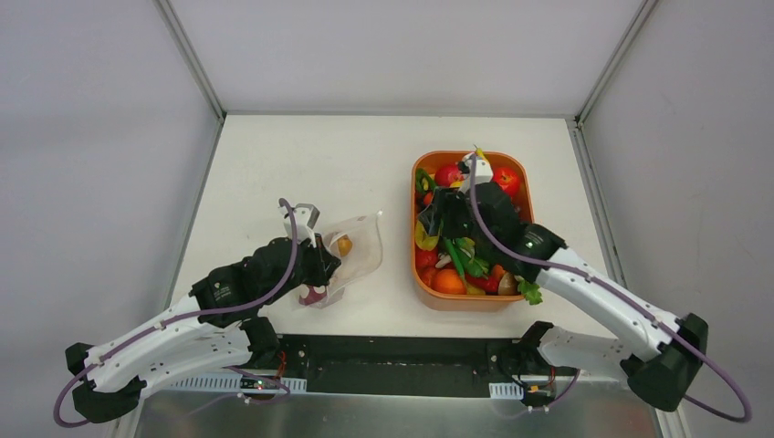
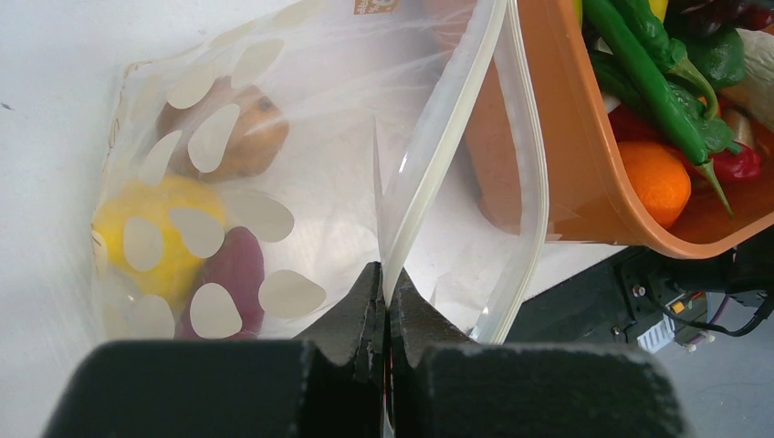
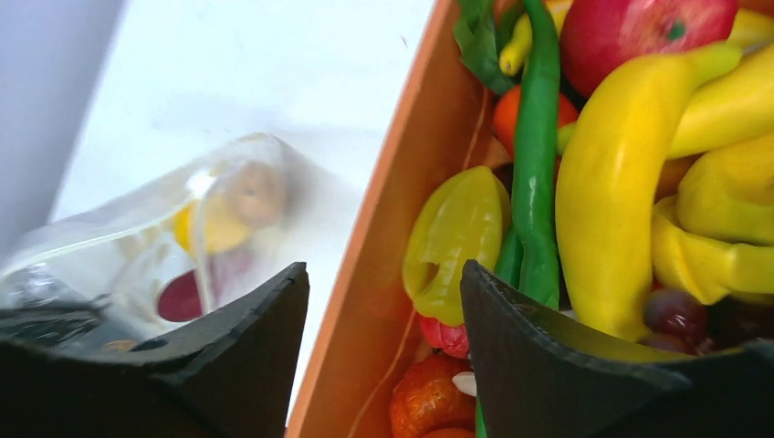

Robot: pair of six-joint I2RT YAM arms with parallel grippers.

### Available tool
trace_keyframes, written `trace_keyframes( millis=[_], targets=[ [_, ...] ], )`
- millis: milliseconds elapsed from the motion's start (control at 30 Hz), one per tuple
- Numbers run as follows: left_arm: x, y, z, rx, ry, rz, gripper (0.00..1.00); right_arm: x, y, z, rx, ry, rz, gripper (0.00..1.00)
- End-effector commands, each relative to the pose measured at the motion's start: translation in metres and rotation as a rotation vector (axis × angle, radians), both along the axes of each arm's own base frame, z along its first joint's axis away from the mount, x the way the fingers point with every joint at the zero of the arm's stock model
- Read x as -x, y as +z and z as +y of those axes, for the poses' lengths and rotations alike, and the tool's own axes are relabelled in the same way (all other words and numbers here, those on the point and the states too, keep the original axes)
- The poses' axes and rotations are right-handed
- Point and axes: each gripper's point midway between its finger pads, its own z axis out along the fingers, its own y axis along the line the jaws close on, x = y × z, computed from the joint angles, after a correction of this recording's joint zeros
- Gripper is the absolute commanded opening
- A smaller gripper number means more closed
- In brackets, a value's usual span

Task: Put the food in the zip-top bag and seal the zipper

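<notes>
Pinching one lip of the zip-top bag (image 2: 301,173) at its zipper (image 2: 436,155), the left pincer (image 2: 384,285) is fully closed, propping the mouth open. Just beyond its tips, a few food pieces (image 2: 137,233) lie inside. The right pincer (image 3: 383,292) hangs wide apart and empty over the orange tray (image 3: 415,182). Filling seems underway; the next move calls for closing on one piece below.

Left of orange tray (image 1: 413,224): narrow bare table (image 1: 310,155) strip; then zip-top bag (image 1: 358,245)
Over tray: right gripper (image 3: 383,283) and heaped food (image 1: 449,281) block
Behind tray: open tabletop
</notes>
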Motion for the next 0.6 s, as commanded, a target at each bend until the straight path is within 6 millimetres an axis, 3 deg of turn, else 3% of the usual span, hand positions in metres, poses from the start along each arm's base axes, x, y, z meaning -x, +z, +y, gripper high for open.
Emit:
trace_keyframes(
  millis=[0,100,300,567],
  targets=[
    [-0.003,0.000,0.004,-0.012,0.017,-0.023,0.00,0.013,0.044,-0.009,-0.101,0.014,-0.083,0.62],
    [-0.003,0.000,0.002,-0.012,0.010,-0.020,0.00,0.013,0.026,-0.025,-0.035,-0.048,-0.050,0.54],
    [-0.002,0.000,0.002,-0.014,0.005,-0.020,0.00,0.009,-0.014,-0.050,0.110,-0.143,0.000,0.53],
    [0.000,-0.001,0.005,-0.013,0.007,-0.013,0.00,0.004,-0.036,-0.047,0.174,-0.132,0.038,0.46]
  ],
)
